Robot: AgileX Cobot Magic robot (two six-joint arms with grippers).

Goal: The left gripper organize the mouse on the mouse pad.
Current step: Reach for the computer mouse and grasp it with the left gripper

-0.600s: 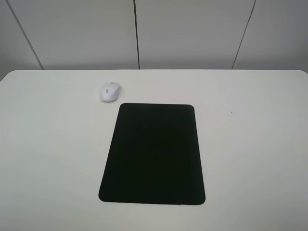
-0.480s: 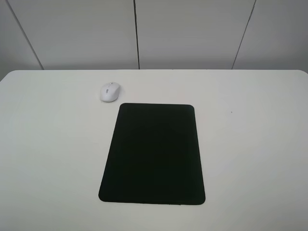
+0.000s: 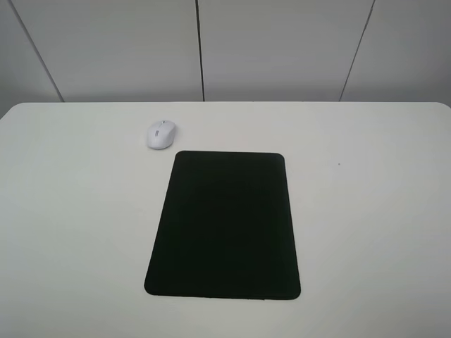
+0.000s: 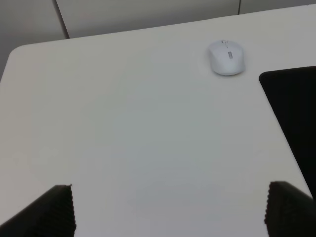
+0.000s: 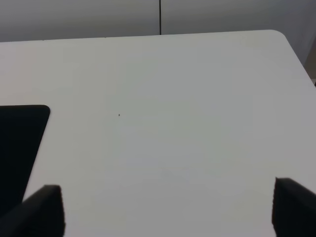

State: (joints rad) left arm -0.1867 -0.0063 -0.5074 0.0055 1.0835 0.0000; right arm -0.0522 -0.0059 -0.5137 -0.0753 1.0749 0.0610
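The mouse (image 3: 161,134) isn't on the mouse pad (image 3: 224,225) at all right now. It's sitting on the bare white worktop (image 3: 366,211), just off the pad's far left corner, close to it but with a thin strip of worktop showing between them. It's lying flat, and the grey scroll wheel end points toward the back wall (image 3: 282,49). The pad is a big black rectangle lying lengthwise down the middle of the worktop, flat, with nothing on it. Neither arm shows up from the high camera. From the wrist cameras you only catch the dark fingertips at the edge of the picture: the left hand (image 4: 173,210) is spread wide and holding nothing, hanging over open worktop well short of the mouse, with the pad's corner off to one side. The right hand (image 5: 168,210) is spread just as wide and empty, over the other side of the worktop, where there's a tiny dark speck (image 3: 339,165) on the surface.
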